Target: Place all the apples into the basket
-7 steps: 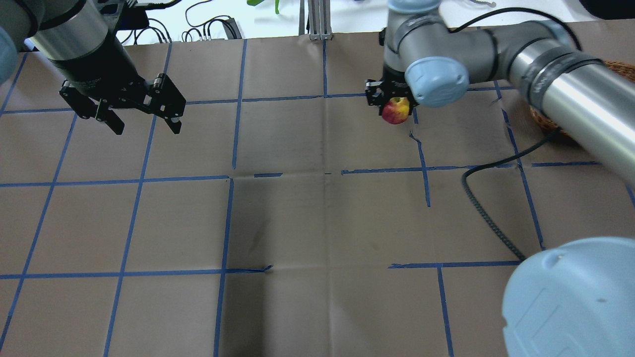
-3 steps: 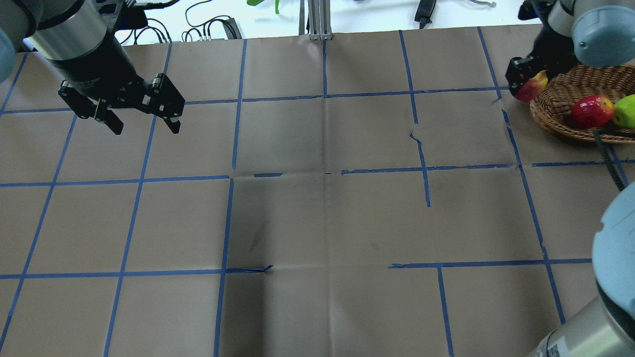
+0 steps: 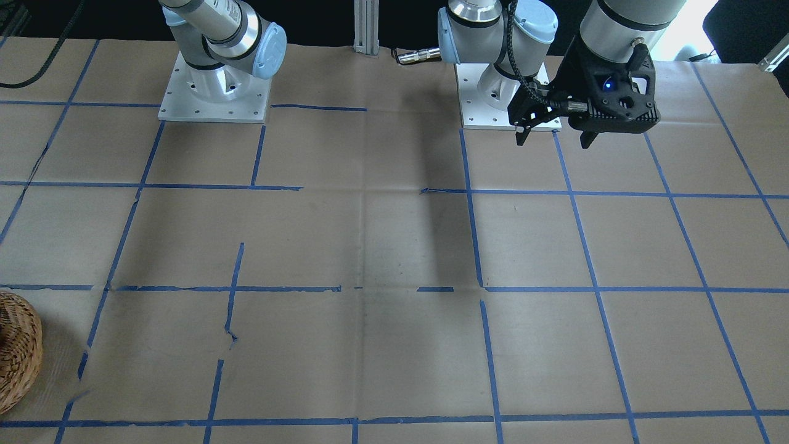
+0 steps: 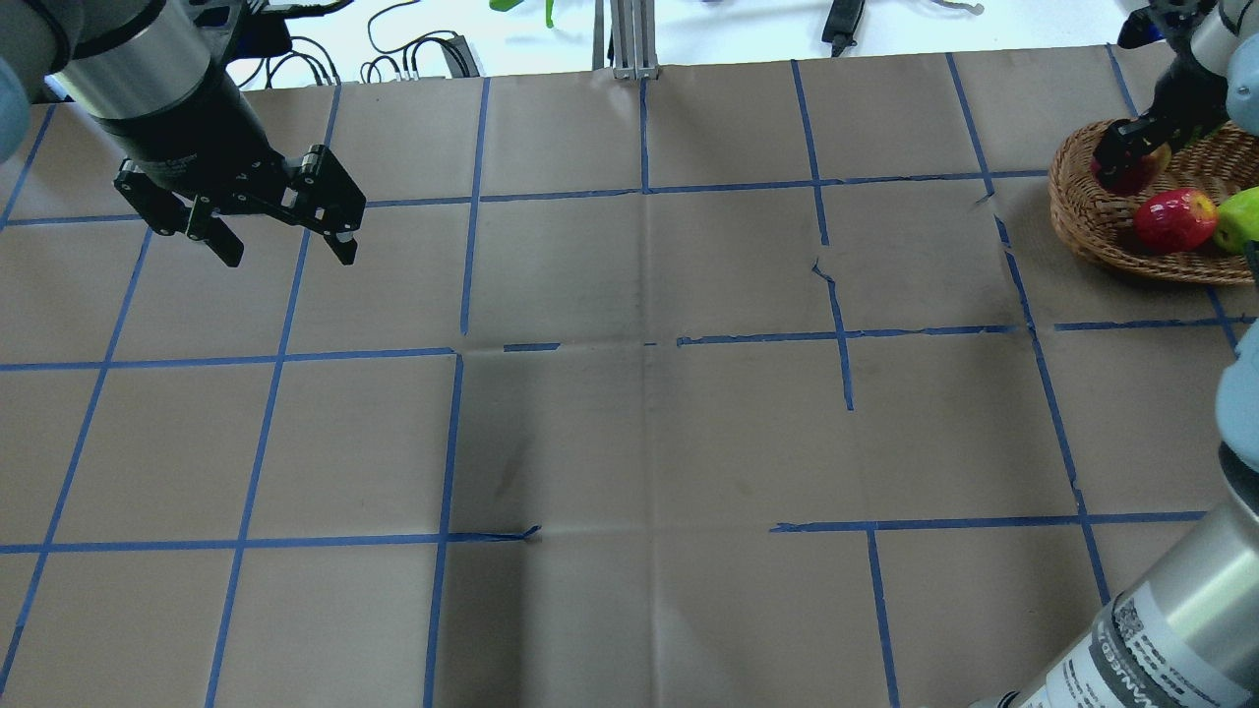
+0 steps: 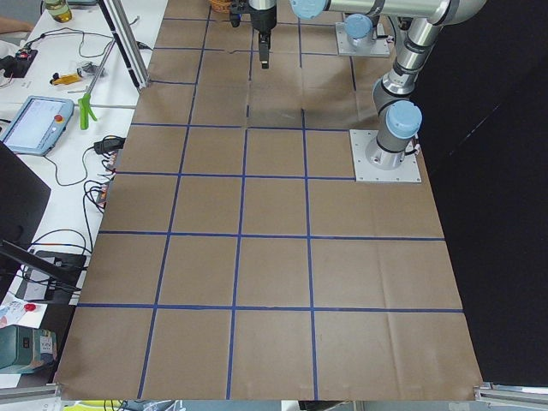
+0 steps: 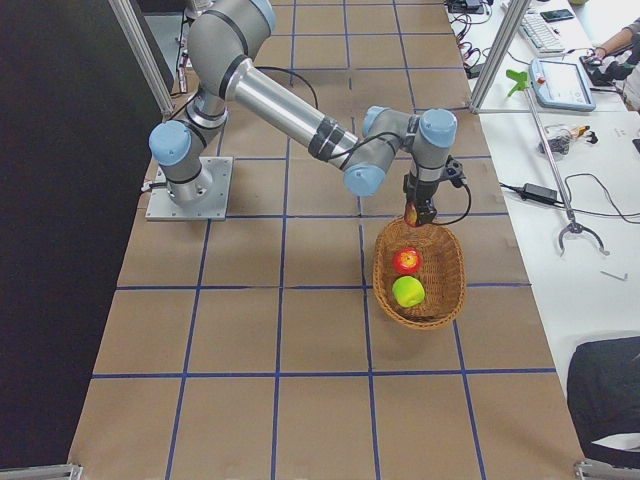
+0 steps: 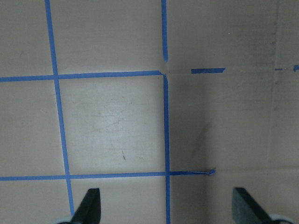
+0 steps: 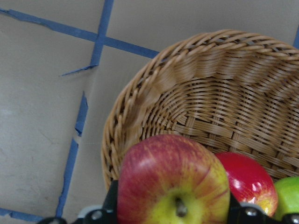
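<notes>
While the left gripper (image 4: 290,258) hangs above the far left of the table (image 4: 639,433), its jaws stand wide apart with nothing between them. The left wrist view shows both fingertips (image 7: 91,207) spread over bare brown paper crossed by blue tape lines (image 7: 164,140). The middle of the table carries only that paper and tape grid.

At the far right sits the basket (image 4: 1072,211), partly cut off by the edge of the overhead view. The right gripper (image 4: 1131,167) is over the basket's left part, just inside the rim, and is clamped on the red-and-yellow apple (image 8: 175,182), stem facing the wrist camera. Whether that apple touches the wicker cannot be told. To its right, the deep red apple (image 4: 1173,218) lies inside the basket, and the green apple (image 4: 1241,218) lies just beside it, further right.
</notes>
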You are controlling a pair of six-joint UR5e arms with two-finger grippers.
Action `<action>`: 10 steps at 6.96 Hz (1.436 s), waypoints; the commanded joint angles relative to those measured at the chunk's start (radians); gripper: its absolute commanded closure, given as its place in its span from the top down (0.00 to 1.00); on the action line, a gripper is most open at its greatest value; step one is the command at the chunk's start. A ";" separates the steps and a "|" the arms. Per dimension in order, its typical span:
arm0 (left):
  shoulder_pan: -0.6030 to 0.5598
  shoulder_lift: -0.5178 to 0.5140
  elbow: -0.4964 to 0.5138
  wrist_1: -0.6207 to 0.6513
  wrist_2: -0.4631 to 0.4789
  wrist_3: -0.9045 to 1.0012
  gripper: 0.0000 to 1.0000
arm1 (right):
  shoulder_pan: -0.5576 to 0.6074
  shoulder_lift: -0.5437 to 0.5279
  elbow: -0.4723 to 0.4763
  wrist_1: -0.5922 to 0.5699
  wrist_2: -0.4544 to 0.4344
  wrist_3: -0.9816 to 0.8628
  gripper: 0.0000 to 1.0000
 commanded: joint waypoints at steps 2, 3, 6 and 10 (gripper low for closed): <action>0.000 0.001 0.000 0.000 0.000 0.000 0.98 | -0.036 0.061 0.010 -0.008 0.029 -0.042 0.30; 0.000 0.001 0.000 0.000 0.000 0.000 0.98 | -0.036 0.066 0.024 -0.014 0.033 -0.038 0.39; 0.000 -0.001 0.002 0.000 0.000 0.000 0.98 | -0.030 0.021 0.014 0.005 0.021 -0.033 0.98; 0.000 -0.001 0.002 0.000 0.000 0.000 0.98 | 0.039 -0.306 0.023 0.356 0.023 0.086 0.99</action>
